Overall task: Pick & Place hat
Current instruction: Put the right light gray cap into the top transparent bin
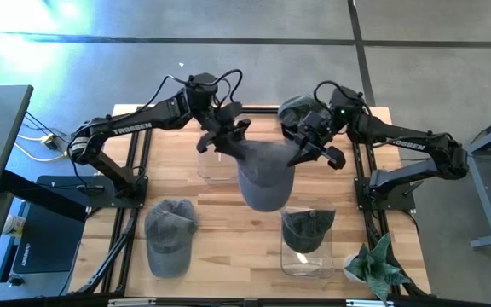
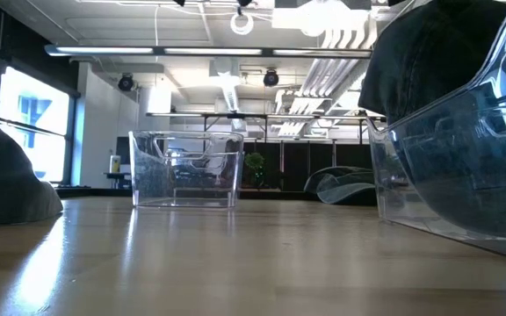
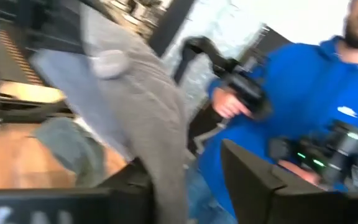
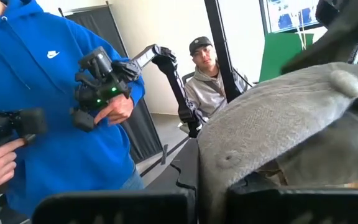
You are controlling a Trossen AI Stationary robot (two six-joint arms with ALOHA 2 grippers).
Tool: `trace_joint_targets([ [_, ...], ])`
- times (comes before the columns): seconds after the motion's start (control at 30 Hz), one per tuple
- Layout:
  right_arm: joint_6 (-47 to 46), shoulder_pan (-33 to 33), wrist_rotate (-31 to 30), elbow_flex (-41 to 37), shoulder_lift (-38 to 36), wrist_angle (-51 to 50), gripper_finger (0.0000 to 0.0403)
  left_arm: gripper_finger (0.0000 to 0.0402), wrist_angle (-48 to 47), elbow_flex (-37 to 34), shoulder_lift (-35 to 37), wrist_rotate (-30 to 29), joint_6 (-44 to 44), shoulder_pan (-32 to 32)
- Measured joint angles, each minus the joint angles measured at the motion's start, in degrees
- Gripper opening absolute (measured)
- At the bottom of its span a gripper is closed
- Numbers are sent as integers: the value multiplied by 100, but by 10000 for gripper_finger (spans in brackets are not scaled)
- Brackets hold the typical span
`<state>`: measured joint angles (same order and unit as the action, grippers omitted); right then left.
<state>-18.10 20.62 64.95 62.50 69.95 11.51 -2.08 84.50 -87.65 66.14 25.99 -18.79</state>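
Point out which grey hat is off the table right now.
The middle hat, held up between the left gripper and right gripper. The others lie on the table or in a clear bin.

Grey hat, dark claws, clear bins, blue hoodie.

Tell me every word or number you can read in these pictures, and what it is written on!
"TROSSEN" on the left arm, in white letters.
"TROSSEN" on the right arm, small but just readable.
White writing on the black box by the table's left edge: too small to read.
The blue hoodie bears a white swoosh logo, no words.
Nothing else is readable.
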Motion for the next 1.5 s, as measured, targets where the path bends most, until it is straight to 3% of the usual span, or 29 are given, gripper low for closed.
trace_joint_targets([
  [0.17,-10,0,55,0,-2,16,5,192,-32,-8,-94,437,-6,259],
  [0.47,-561,0,489,-4,-294,141,3,197,295,1,-58,645,-17,470],
  [0.7,-431,1,148,-4,-291,155,5,197,1124,1,-51,512,78,372],
  [0.97,-279,2,53,-4,-289,145,7,198,1335,-2,-49,-707,135,265],
  [1.33,-95,2,-49,-2,-286,10,9,198,2151,-6,-296,-1084,1334,280],
  [1.5,-90,2,-120,-2,-284,-120,3,196,2214,-4,-327,-1184,1439,277],
])
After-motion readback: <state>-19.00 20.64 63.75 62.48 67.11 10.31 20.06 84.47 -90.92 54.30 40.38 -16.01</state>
